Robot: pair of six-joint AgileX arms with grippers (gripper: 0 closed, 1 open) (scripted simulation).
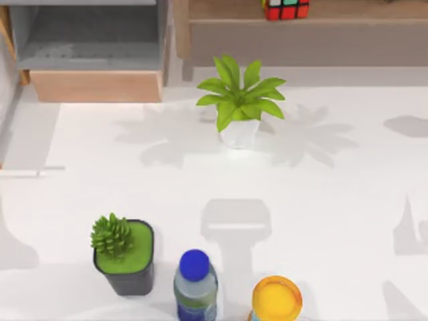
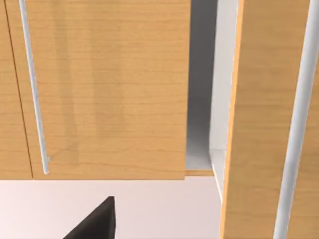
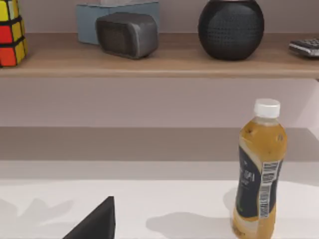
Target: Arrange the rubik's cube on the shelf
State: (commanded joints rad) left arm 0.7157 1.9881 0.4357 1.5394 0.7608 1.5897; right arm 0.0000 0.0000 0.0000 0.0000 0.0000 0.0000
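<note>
The cube (image 1: 285,9) sits on the shelf (image 1: 227,12) at the table's (image 1: 334,200) far edge, right of the compartment (image 1: 90,40). A plant (image 1: 239,100) stands before the shelf. At the near edge stand a succulent (image 1: 124,257), a bottle (image 1: 195,284) and a jar (image 1: 276,299), left to right.

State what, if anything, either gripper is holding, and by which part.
Nothing is visibly held. The rubik's cube rests on the shelf, free of any gripper. Whether the grippers' fingers are open or shut cannot be told.
</note>
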